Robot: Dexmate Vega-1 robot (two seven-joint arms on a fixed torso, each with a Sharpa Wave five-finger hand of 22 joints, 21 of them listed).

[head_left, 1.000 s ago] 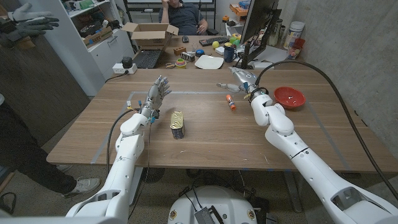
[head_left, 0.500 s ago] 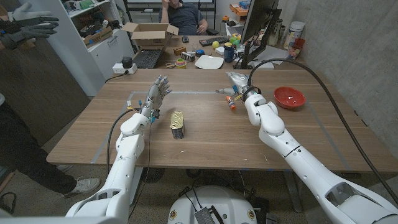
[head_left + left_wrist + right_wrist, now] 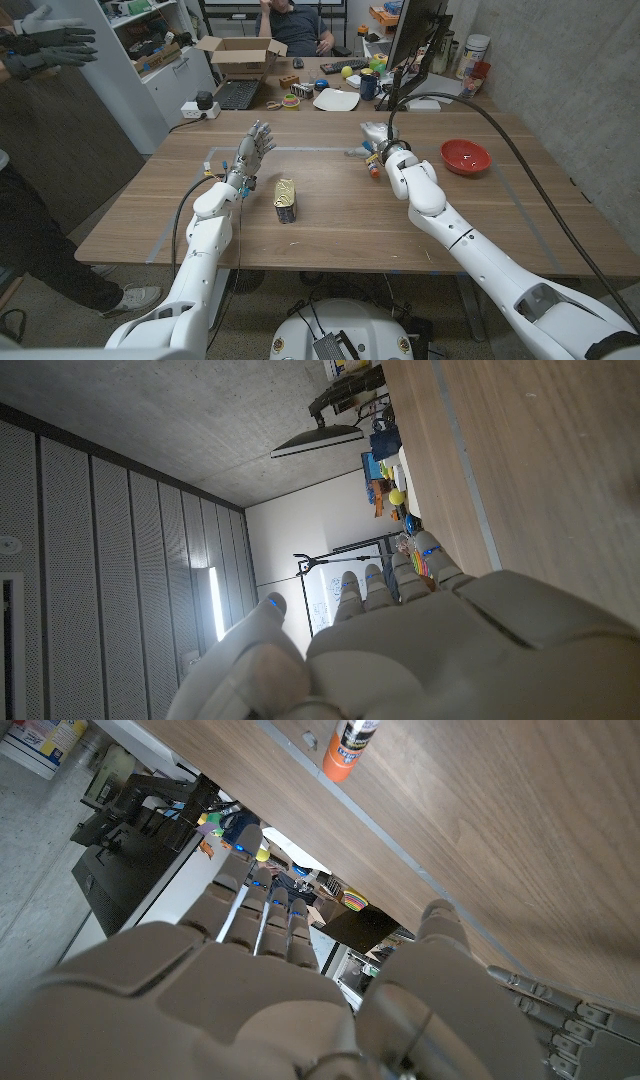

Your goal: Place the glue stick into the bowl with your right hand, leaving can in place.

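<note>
The glue stick (image 3: 372, 167), orange with a black-and-white label, lies on the wooden table (image 3: 340, 225) just left of my right wrist, which partly hides it. It also appears on the wood past my fingertips as the glue stick (image 3: 350, 742). My right hand (image 3: 370, 137) hovers just beyond it with fingers spread and nothing in them. The red bowl (image 3: 466, 155) sits to the right of that hand. The yellow can (image 3: 286, 199) stands left of centre. My left hand (image 3: 253, 150) is raised behind the can, fingers apart, empty.
A person's gloved hands (image 3: 48, 42) are raised at far left, and another person (image 3: 296, 25) sits behind the table. A cardboard box (image 3: 240, 55), a white plate (image 3: 335, 99) and a monitor (image 3: 414, 45) crowd the desk beyond the far edge.
My right arm has swung left, carrying the hand further from the bowl, with the wrist now beside the glue stick. The left hand, can and bowl have stayed put.
</note>
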